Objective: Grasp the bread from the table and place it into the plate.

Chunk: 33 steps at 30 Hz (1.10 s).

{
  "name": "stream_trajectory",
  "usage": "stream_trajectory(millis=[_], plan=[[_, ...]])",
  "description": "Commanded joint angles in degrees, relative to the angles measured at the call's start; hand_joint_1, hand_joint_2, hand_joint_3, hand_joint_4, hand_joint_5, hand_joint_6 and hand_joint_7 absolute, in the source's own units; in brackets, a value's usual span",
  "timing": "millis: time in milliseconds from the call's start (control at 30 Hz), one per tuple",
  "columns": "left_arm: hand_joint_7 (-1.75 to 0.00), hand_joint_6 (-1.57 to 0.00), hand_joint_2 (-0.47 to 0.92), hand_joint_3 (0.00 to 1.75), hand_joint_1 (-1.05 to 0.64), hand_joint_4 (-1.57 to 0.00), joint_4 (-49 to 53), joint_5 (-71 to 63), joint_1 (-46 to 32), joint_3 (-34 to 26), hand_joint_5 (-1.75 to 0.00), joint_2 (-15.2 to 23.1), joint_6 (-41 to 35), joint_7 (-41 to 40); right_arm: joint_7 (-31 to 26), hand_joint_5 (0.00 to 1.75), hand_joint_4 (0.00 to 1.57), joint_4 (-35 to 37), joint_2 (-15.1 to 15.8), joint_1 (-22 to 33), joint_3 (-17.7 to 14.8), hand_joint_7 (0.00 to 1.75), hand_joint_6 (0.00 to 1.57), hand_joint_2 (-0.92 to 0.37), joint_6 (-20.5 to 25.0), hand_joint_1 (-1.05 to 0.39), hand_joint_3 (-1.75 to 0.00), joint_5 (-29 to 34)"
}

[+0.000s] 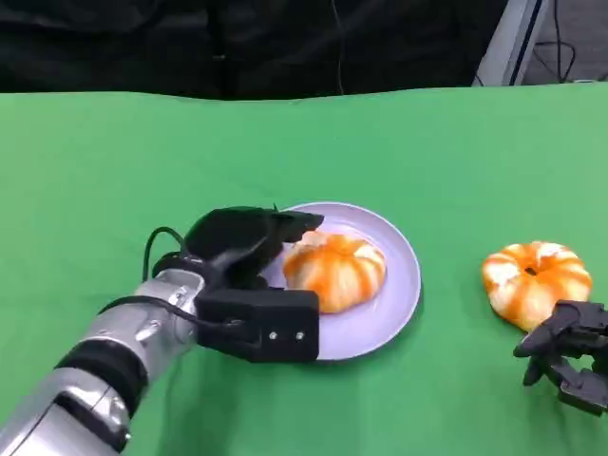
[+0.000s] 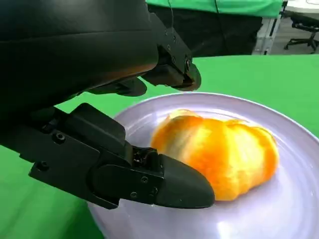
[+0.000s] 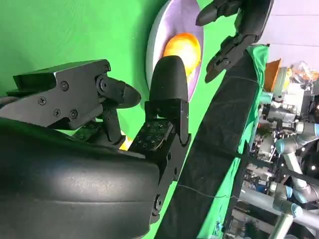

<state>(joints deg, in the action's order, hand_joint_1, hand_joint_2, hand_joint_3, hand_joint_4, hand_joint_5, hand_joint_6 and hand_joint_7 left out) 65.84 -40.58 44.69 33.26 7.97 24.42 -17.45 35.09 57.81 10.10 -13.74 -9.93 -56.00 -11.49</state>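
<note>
An orange-and-white bread (image 1: 334, 270) lies on the lilac plate (image 1: 401, 285) near the table's middle. My left hand (image 1: 249, 275) reaches over the plate's left rim, its fingers spread around the bread's left side. In the left wrist view the bread (image 2: 219, 154) rests on the plate (image 2: 294, 199), with one finger (image 2: 172, 186) close beside it and the others (image 2: 174, 74) lifted clear. A second bread (image 1: 536, 281) sits on the green cloth at the right. My right hand (image 1: 570, 356) hangs just in front of it, fingers apart and holding nothing.
The green cloth (image 1: 114, 171) covers the whole table, with free room at the left and back. A dark drape runs behind the far edge. The right wrist view shows the plate (image 3: 167, 35), its bread (image 3: 182, 47) and my left hand (image 3: 234, 30) beyond my own fingers.
</note>
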Motion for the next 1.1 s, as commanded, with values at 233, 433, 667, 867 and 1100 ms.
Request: stream_trajectory(millis=[233, 433, 667, 867, 1100], plan=[[-0.01, -0.42, 0.92, 0.33, -0.97, -0.41, -4.86, 0.6, -4.06, -1.77, -0.02, 3.37, 1.65, -2.52, 0.25, 1.39, 0.86, -0.07, 0.67, 0.23, -0.2, 0.92, 0.95, -0.83, 0.57, 0.09, -0.63, -0.33], [-0.02, -0.46, 0.92, 0.3, -0.93, -0.48, -8.23, 1.33, -7.29, -3.37, -0.04, 5.02, 4.13, -5.1, 0.24, 1.39, 0.87, 0.12, 0.66, 0.23, -0.22, 0.92, 0.96, -0.83, -0.06, 0.08, -0.63, -0.17], [-0.02, -0.48, 0.92, 0.28, -0.87, -0.53, -13.22, 1.71, -11.73, -5.61, -0.04, 7.23, 5.6, -6.35, -0.01, 1.38, 0.86, 0.1, 0.74, 0.34, -0.17, 0.93, 0.95, -0.84, 0.46, 0.09, -0.63, 0.03], [-0.01, -0.49, 0.92, 0.28, -0.82, -0.55, -19.44, 2.77, -17.0, -8.3, -0.03, 9.28, 5.07, -6.12, 0.83, 1.39, 0.86, 0.1, 0.67, 0.26, -0.28, 0.93, 0.95, -0.84, 0.85, 0.09, -0.63, -0.53], [-0.01, -0.49, 0.92, 0.28, -0.77, -0.57, -22.67, 2.6, -20.41, -9.78, -0.02, 10.78, 5.12, -6.77, 0.34, 1.4, 0.86, 0.03, 0.85, 0.3, -0.21, 0.94, 0.94, -0.85, 0.63, 0.09, -0.62, 0.05]])
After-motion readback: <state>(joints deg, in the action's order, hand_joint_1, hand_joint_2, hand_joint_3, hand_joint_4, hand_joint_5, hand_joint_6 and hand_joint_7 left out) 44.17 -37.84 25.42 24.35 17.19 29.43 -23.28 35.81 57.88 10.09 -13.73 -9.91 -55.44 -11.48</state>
